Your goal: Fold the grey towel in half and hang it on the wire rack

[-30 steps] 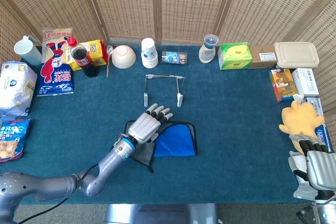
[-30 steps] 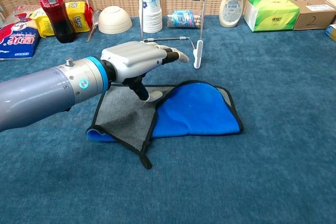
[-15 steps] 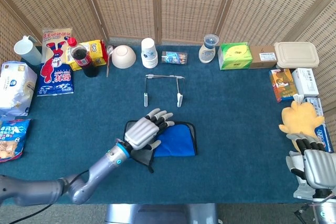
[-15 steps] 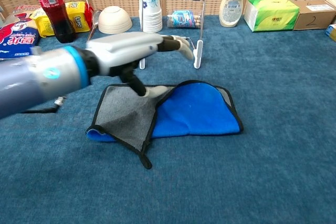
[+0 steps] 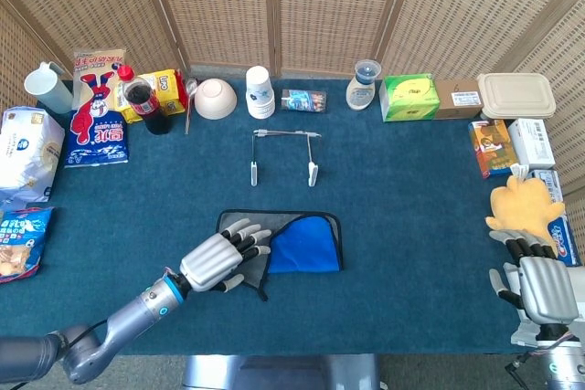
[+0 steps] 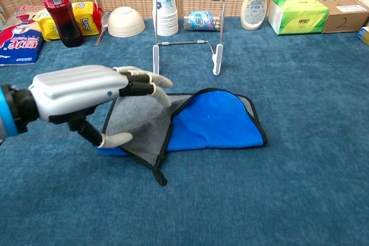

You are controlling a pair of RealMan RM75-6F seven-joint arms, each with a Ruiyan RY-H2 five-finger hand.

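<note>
The grey towel (image 6: 141, 122) is lying flat on the table (image 6: 300, 159), just in front of the wire rack (image 6: 187, 24) and apart from it. One part is turned over and is showing its blue side (image 6: 216, 122), so a fold appears to be partly made, though the edges are not lining up neatly. The left hand (image 6: 86, 99) is hovering above the towel's left edge with its fingers (image 6: 147, 82) spread apart and nothing in them; whether the thumb tip is touching the cloth cannot be told. The right hand (image 5: 539, 285) is resting at the table's right edge, well away from the towel; its fingers are lying loosely apart and gripping nothing. The wire rack is standing upright and bare, so the hanging step is not yet done, and the fold probably needs tidying first. The table is covered in dark blue carpet-like cloth. Along its far edge are standing a cola bottle (image 6: 55, 7), a white bowl (image 6: 125, 21), a stack of paper cups (image 6: 164, 7) and a green tissue pack (image 6: 297, 14). Woven wicker screens (image 5: 320, 6) are closing off the space behind.
</note>
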